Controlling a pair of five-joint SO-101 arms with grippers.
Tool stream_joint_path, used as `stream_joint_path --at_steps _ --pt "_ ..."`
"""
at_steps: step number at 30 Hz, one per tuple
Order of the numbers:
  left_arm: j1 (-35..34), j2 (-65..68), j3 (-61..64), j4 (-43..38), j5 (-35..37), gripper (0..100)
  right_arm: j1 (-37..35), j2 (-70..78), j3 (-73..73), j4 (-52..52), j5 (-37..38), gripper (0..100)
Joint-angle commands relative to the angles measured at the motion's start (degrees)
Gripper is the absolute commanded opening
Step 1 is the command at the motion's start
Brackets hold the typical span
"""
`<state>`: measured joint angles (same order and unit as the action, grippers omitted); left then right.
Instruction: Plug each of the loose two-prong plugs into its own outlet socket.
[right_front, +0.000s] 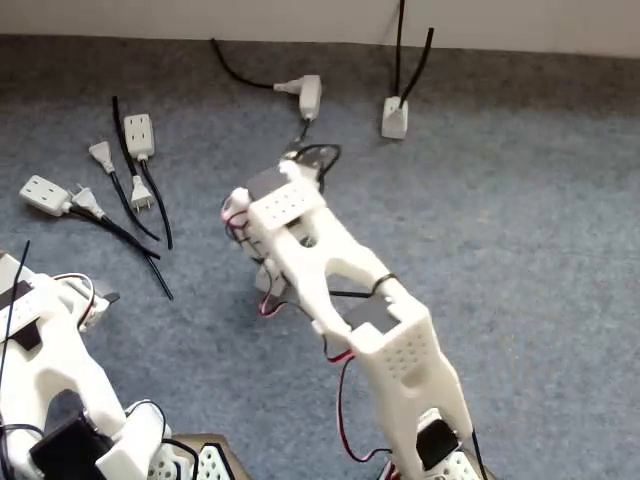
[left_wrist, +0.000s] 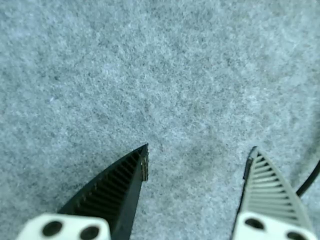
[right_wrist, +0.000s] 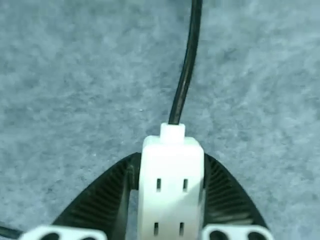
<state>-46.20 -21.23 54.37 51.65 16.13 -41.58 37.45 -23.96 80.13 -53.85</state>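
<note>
My right gripper (right_wrist: 171, 161) is shut on a white outlet block (right_wrist: 171, 185). The block's slotted face is toward the camera, and its black cord (right_wrist: 186, 65) runs away over the carpet. In the high view the right arm (right_front: 300, 240) stretches to the middle of the floor and covers that block. My left gripper (left_wrist: 200, 148) hangs open just above bare carpet, near the left arm (right_front: 50, 340). At the far left lie another outlet block (right_front: 138, 135), two loose plugs (right_front: 100, 153) (right_front: 141, 192), and a third block (right_front: 44, 194) with a plug (right_front: 86, 203) against its end.
Grey carpet covers the whole floor. At the back a white plug (right_front: 309, 95) on a black cable and a white block (right_front: 395, 118) with cables lie near the wall. A black cord (left_wrist: 309, 184) passes close to my left gripper.
</note>
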Motion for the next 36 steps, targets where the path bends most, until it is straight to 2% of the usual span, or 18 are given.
stream_joint_path --at_steps 1,3,8,14,18,26,33,36 --pt "1.19 -1.63 -0.22 -0.70 0.09 31 -2.95 7.43 -3.03 -5.41 -0.88 11.3" --pt "1.19 -1.63 -0.22 -0.70 0.09 31 -2.77 10.42 -4.97 -7.25 -0.88 11.3" --pt "1.27 -1.63 -0.22 -0.70 0.09 31 -2.59 11.30 -11.56 -3.91 -0.53 11.6" --pt "1.10 -1.63 -0.48 -0.35 0.09 31 -2.59 10.86 -12.18 -2.15 -0.70 24.1" --pt "0.92 -1.63 -0.48 -0.26 0.09 31 -2.51 10.95 -17.27 -2.07 0.88 25.5" --pt "0.84 -1.63 -0.48 -0.26 0.09 31 -0.57 10.86 -45.14 4.97 22.33 25.5" --pt "1.10 -1.63 -0.40 -0.26 0.09 31 2.59 10.86 -75.91 10.51 35.08 25.5" --pt "1.27 -1.63 -0.31 -0.44 0.09 31 4.35 7.78 -78.46 11.65 42.64 25.5"
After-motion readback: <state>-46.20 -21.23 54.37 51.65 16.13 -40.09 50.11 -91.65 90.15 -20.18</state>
